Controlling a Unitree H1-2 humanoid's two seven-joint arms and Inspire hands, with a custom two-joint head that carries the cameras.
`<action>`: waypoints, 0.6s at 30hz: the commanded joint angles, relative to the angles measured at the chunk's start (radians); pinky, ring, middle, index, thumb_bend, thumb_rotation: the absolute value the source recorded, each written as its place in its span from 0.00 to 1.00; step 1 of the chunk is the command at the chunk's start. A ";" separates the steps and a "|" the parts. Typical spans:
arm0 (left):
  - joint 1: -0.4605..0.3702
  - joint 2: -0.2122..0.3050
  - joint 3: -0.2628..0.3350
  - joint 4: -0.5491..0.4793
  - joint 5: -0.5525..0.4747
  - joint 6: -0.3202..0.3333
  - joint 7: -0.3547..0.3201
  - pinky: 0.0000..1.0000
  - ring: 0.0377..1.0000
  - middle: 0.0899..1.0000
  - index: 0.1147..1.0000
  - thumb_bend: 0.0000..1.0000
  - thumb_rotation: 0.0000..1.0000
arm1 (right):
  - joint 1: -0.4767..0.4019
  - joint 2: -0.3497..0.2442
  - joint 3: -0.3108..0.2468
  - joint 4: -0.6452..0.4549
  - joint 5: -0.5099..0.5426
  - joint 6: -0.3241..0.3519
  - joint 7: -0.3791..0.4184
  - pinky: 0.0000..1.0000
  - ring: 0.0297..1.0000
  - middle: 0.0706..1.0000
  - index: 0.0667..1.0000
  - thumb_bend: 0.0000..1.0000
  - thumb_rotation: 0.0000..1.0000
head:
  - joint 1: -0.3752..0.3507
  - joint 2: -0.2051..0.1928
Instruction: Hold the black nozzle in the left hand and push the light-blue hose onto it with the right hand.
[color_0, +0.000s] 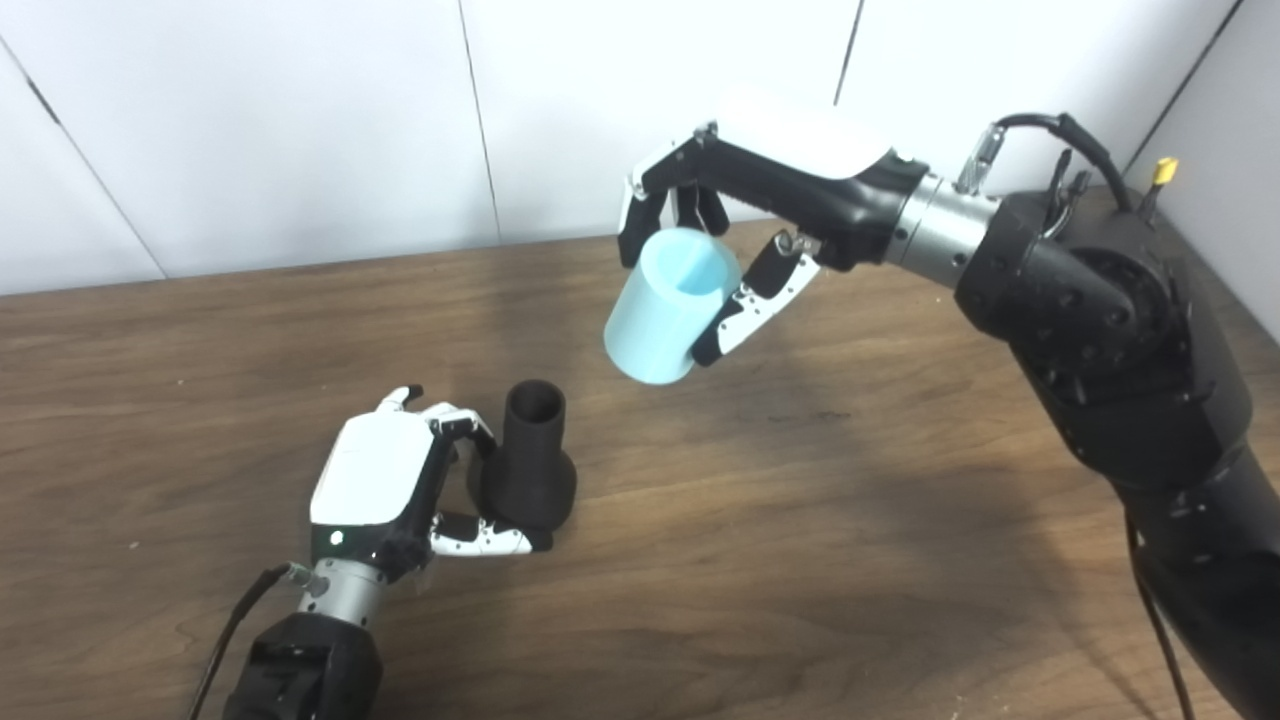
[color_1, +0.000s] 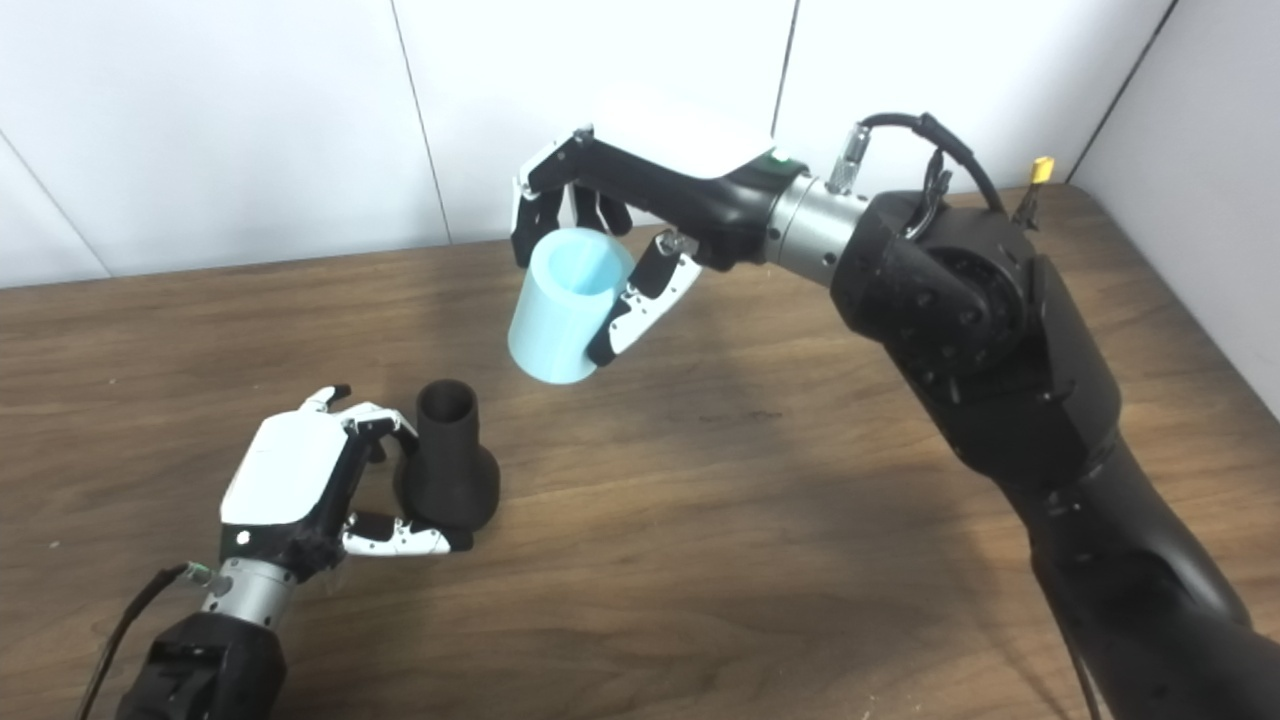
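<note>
The black nozzle (color_0: 530, 455) stands upright on the wooden table (color_0: 780, 540), narrow open neck up, wide base down. My left hand (color_0: 385, 480) is shut on the nozzle's base, fingers behind it and thumb in front. My right hand (color_0: 740, 200) is shut on the light-blue hose (color_0: 668, 305), a short wide tube, and holds it tilted in the air up and to the right of the nozzle, apart from it. The same scene shows in the right eye view: nozzle (color_1: 450, 460), hose (color_1: 568, 305).
White wall panels (color_0: 300, 120) stand behind the table's far edge. A small yellow-tipped part (color_0: 1163, 172) sticks up from my right arm. My right arm (color_0: 1100, 320) spans the right side of the table.
</note>
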 joint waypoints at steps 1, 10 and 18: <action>0.006 -0.008 -0.028 0.010 0.001 0.002 -0.049 0.90 0.70 0.63 0.42 0.52 0.04 | -0.038 0.009 -0.009 -0.026 0.004 -0.003 -0.018 0.25 0.42 0.44 0.45 0.52 0.00 | 0.007 0.001; 0.000 -0.031 -0.050 0.011 0.017 0.029 -0.049 0.90 0.72 0.62 0.42 0.52 0.04 | -0.042 0.035 -0.010 -0.025 0.017 -0.012 -0.010 0.33 0.37 0.46 0.47 0.52 0.00 | 0.127 0.016; -0.006 -0.049 -0.064 0.035 0.037 0.033 -0.022 0.91 0.71 0.62 0.42 0.52 0.04 | -0.032 0.047 -0.003 0.010 0.029 -0.036 -0.026 0.32 0.37 0.47 0.46 0.52 0.00 | 0.152 0.016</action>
